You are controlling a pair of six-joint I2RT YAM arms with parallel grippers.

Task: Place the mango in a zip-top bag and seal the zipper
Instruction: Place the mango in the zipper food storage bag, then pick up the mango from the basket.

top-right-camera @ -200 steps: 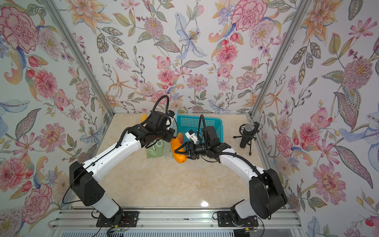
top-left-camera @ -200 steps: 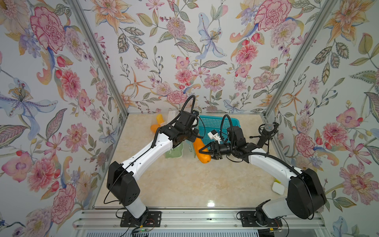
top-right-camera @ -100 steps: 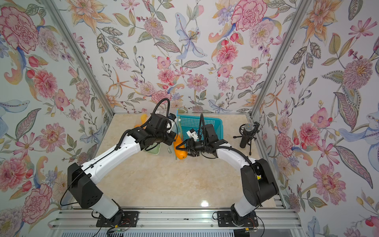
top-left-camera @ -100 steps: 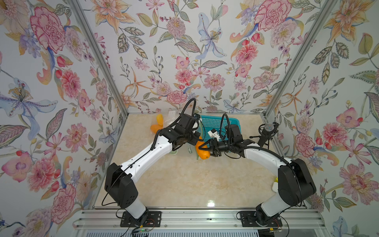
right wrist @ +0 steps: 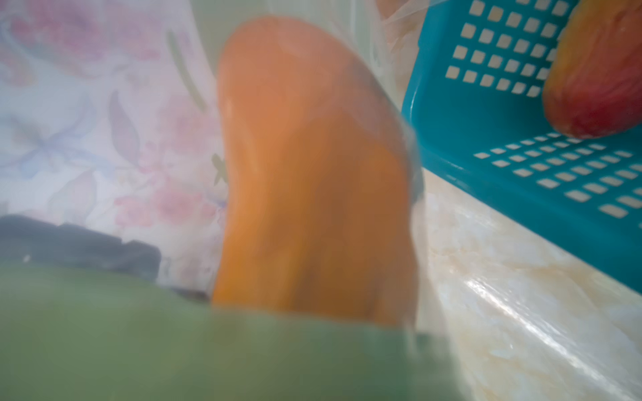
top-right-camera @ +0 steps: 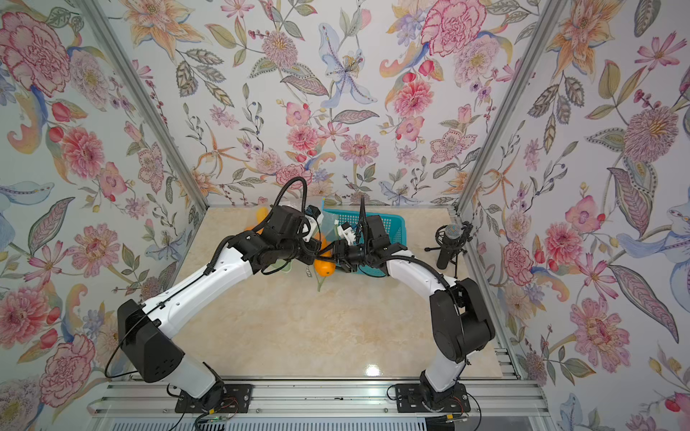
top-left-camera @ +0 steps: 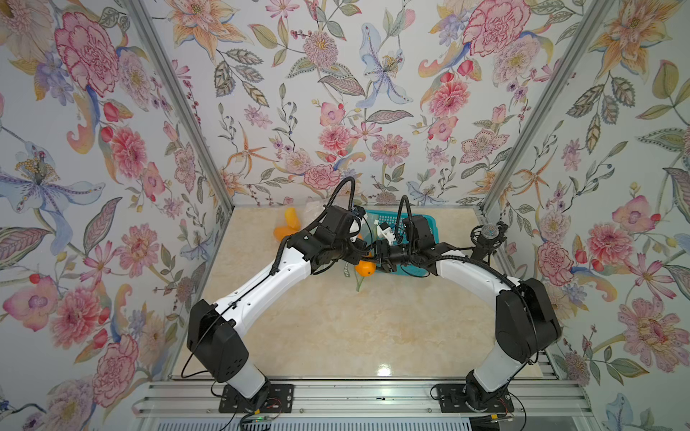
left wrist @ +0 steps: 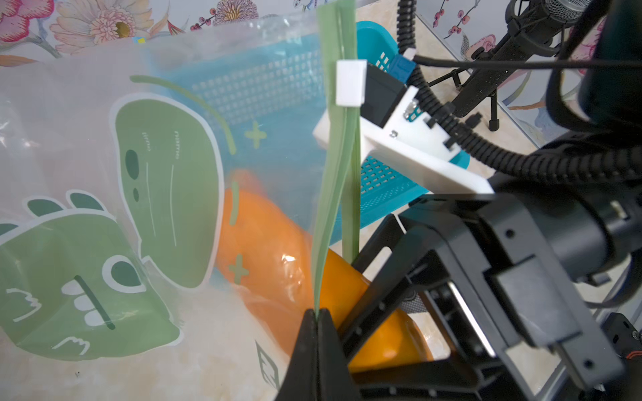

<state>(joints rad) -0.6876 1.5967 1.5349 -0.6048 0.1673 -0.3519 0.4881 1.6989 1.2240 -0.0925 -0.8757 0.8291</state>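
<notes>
In the left wrist view my left gripper [left wrist: 318, 314] is shut on the green zipper strip [left wrist: 338, 156] of the clear zip-top bag [left wrist: 104, 173], which has green dinosaur prints and a white slider [left wrist: 351, 82]. The orange mango [left wrist: 271, 250] lies half inside the bag's mouth. My right gripper [left wrist: 378, 330] holds the mango's outer end. In both top views the two grippers meet beside the mango [top-left-camera: 365, 268] [top-right-camera: 323, 269]. The right wrist view shows the mango [right wrist: 312, 173] through the plastic, and the green strip [right wrist: 208, 347] hides the jaws.
A teal basket [top-left-camera: 429, 224] [top-right-camera: 395, 224] stands just behind the grippers, and in the right wrist view another mango [right wrist: 597, 69] lies in it. Two more orange fruits [top-left-camera: 285, 225] lie at the back left. A microphone on a stand [top-left-camera: 489, 239] is at the right edge.
My right gripper has moved back toward the basket and closer to the left one. The mango has gone with it, and the bag is now mostly hidden under the left arm.
</notes>
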